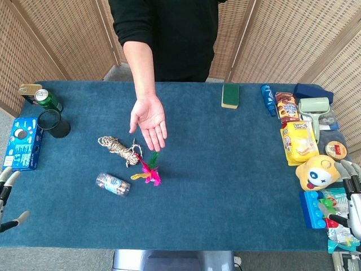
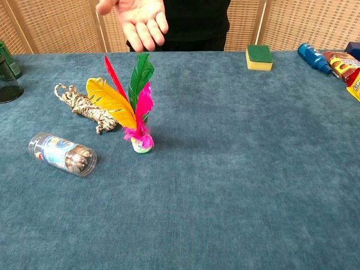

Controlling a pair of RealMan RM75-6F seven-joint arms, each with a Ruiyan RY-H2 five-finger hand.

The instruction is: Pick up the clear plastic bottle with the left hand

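While the bottle lies on its side on the blue cloth, your left hand sits at the table's left edge, well apart from it. Fingers spread, nothing held. Chest view does not show this hand. Your right hand rests at the far right edge, over the packets there; fingers apart, nothing plainly gripped, partly cut off by the frame.

Bottle: clear, blue label, cap end pointing right in chest view. Just right of it stands a feather shuttlecock, upright, not touching. Behind the bottle lies a rope bundle, close to the shuttlecock's feathers.

A person's hand hovers palm-up over the cloth behind the rope and shuttlecock.

Left edge: blue box, black cup, green can. Far side: sponge.
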